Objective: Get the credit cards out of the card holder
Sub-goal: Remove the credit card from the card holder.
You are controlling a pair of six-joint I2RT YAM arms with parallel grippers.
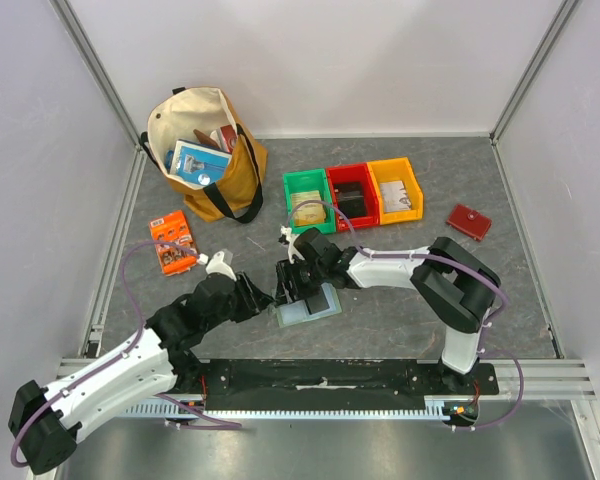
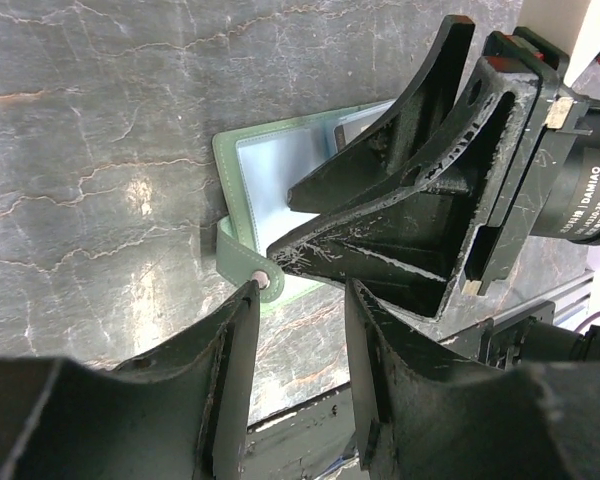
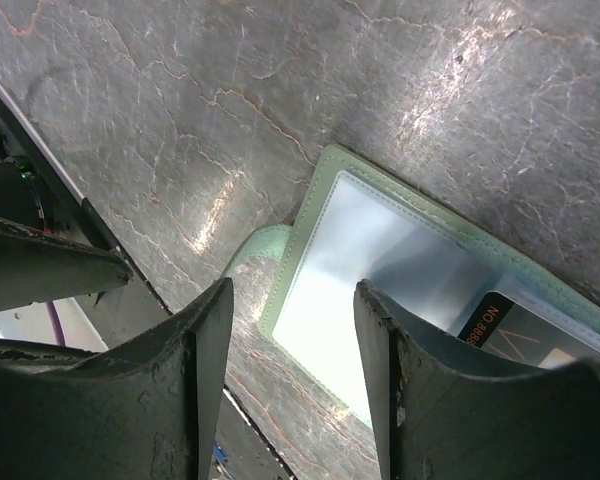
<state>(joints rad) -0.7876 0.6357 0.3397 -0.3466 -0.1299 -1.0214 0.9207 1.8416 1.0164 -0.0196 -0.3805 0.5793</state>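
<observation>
Grey surface [image 1: 380, 322] held the open holder [image 1: 315, 306]. Both left pincer [image 2: 302, 290] and right pincer [image 3: 292, 290] hung released, empty. Pinning the tab [image 2: 238, 258], then sliding the card [image 3: 505, 330] out slowly, seemed best.

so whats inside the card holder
The open card holder shows clear pockets, one holding a dark card with orange print. The right hand covers the rest, so more cards cannot be told.

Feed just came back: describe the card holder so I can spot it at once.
On the grey table, look mid-front, where the left gripper and right gripper meet. The card holder lies open there: pale sage green with clear pockets, unlike the red wallet far right.
</observation>
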